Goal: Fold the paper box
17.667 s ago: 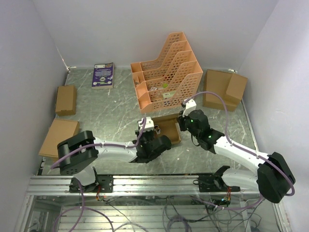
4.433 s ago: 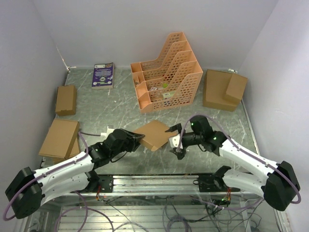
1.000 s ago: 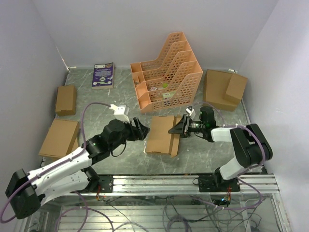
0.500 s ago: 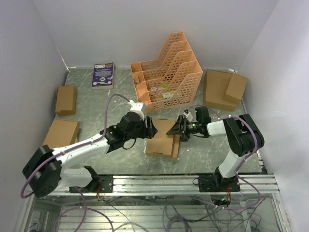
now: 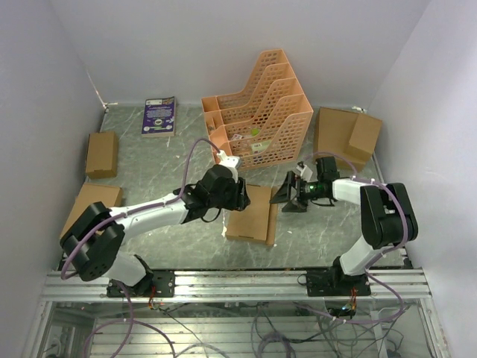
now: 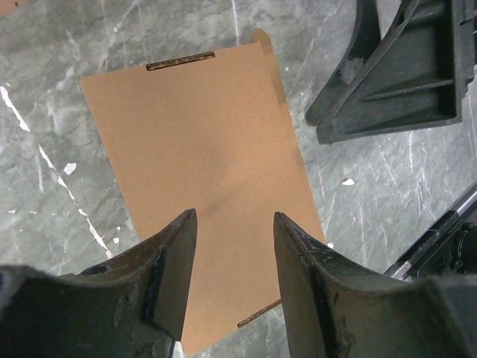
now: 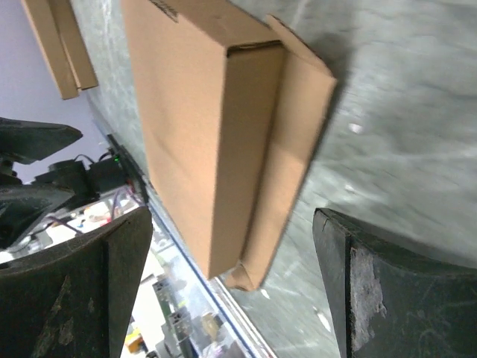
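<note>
The paper box [image 5: 252,212] lies flat on the table as a shallow brown closed shape. A loose side flap [image 7: 298,134] sticks out along its right edge. My left gripper [image 5: 241,197] hovers over the box's far left part. In the left wrist view its fingers [image 6: 175,276] stand apart above the box's top face [image 6: 201,164], holding nothing. My right gripper [image 5: 283,200] sits low just right of the box, wide open and facing the flap side. In the right wrist view the box [image 7: 194,127] lies beyond the open right gripper [image 7: 232,224], apart from it.
An orange lattice file rack [image 5: 257,112] stands behind the box. Ready-made brown boxes sit at the back right [image 5: 346,138] and along the left [image 5: 101,153], [image 5: 93,205]. A booklet [image 5: 159,115] lies at the back left. The metal rail [image 5: 238,283] runs along the near edge.
My left gripper has swung right over the box while its jaws widened. My right gripper has opened wide and drawn back a little from the box's right edge.
</note>
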### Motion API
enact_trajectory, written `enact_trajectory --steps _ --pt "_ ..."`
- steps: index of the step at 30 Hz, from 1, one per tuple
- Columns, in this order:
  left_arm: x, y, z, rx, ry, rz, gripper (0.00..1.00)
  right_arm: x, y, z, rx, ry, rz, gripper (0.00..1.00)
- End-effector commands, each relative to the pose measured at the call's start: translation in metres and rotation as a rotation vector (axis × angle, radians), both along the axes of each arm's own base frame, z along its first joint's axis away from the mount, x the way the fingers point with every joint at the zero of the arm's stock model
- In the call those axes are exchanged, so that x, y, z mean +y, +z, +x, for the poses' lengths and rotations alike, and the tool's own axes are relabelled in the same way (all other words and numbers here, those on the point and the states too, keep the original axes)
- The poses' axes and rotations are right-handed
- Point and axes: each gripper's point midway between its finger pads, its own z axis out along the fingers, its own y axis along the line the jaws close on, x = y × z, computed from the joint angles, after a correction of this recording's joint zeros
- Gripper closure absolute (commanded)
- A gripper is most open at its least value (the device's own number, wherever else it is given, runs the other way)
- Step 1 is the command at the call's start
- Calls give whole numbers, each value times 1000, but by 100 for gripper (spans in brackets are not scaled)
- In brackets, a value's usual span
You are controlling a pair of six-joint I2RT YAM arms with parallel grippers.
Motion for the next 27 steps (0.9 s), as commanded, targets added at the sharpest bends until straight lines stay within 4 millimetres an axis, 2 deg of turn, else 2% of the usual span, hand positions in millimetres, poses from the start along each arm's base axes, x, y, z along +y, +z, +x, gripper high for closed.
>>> enact_trajectory --steps 1,3,6,11,12,13,15,17,21,22,24,26,27 --pt "-18 14 2 -24 -78 -40 45 -34 -1 -3 -59 19 -97 12" --pt "-20 15 1 -24 -93 -43 46 -40 8 0 -123 59 -88 13" --pt "-19 16 -3 -31 -115 -46 50 -43 27 4 -285 217 -94 13" --pt "-6 36 -5 -128 -96 -96 49 -44 83 16 -751 489 -119 12" --pt "-3 43 -6 -160 -92 -123 49 -43 103 21 -899 555 -125 4" --pt "-2 55 -6 -201 -84 -165 47 -42 115 17 -1017 621 -136 1" --pt "3 59 -8 -226 -77 -210 43 -41 126 6 -1231 782 -194 0" --pt "5 61 -10 -237 -91 -262 44 -45 128 -9 -1392 962 -253 0" --pt "8 69 -10 -224 -125 -403 43 -43 117 -55 -1479 1305 -242 1" --pt "9 68 -10 -213 -125 -409 43 -35 115 -67 -1493 1358 -220 3" --pt "11 63 -12 -203 -140 -382 43 -20 107 -74 -1532 1360 -248 8" --pt "13 62 -13 -215 -140 -375 44 -5 102 -78 -1599 1340 -309 17" --pt "16 61 -13 -227 -132 -366 44 0 95 -86 -1617 1340 -319 21"
